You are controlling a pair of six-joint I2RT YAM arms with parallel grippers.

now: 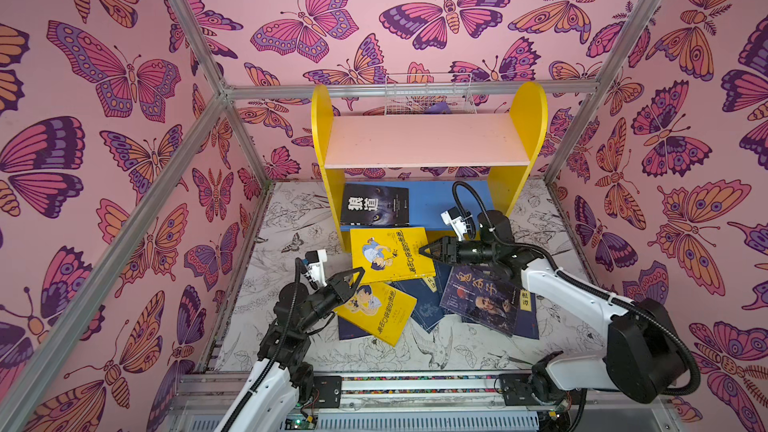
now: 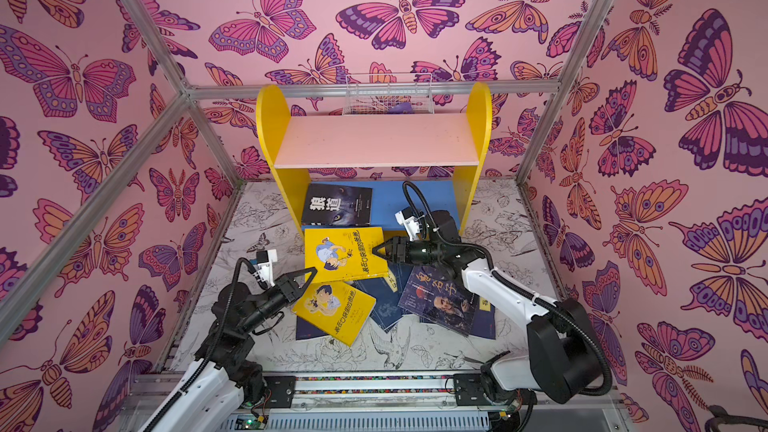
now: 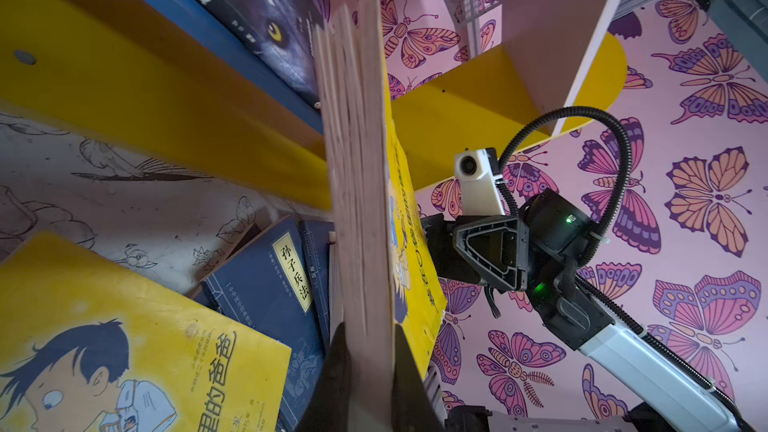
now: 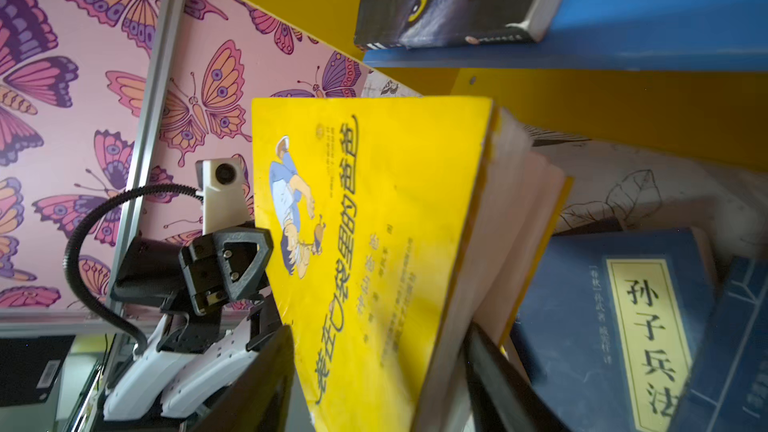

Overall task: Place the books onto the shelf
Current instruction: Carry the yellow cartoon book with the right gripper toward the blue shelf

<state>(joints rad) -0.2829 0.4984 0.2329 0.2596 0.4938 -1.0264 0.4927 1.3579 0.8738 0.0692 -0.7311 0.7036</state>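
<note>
A yellow cartoon-boy book [image 1: 388, 253] [image 2: 343, 253] is tilted up off the pile in front of the shelf. My left gripper [image 1: 356, 274] [image 3: 368, 328] is shut on its page edge at the near-left corner. My right gripper [image 1: 424, 250] [image 4: 378, 328] stands open at the book's right edge, jaws spread either side of it. A second yellow book [image 1: 376, 311] lies flat below, on navy books [image 1: 419, 301]. A dark portrait book [image 1: 482, 297] lies to the right. The black wolf-eyed book [image 1: 374, 204] lies on the blue lower board [image 1: 436, 201] of the shelf [image 1: 322, 118].
The pale pink upper board [image 1: 428, 139] carries nothing. A white wire basket [image 1: 430, 95] stands behind the shelf. Butterfly-patterned walls and aluminium posts [image 1: 199, 56] close in the cell. A metal rail [image 1: 415, 384] runs along the front, where both arms are mounted.
</note>
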